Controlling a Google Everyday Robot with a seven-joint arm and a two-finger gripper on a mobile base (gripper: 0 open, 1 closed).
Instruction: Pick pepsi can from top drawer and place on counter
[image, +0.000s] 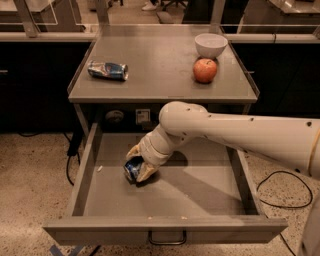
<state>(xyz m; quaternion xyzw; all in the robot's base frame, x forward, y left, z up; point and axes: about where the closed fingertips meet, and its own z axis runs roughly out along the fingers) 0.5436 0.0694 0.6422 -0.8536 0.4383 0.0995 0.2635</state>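
The top drawer is pulled open below the counter. The pepsi can, deep blue with a silver end, lies on its side on the drawer floor at the left of middle. My gripper reaches down into the drawer from the right. Its pale fingers sit on either side of the can and close around it. The can still rests low on the drawer floor.
On the counter lie a crushed silver-blue can at the left, a red apple and a white bowl at the right. The drawer's dark loop handle is at the front. My arm crosses the drawer's right side.
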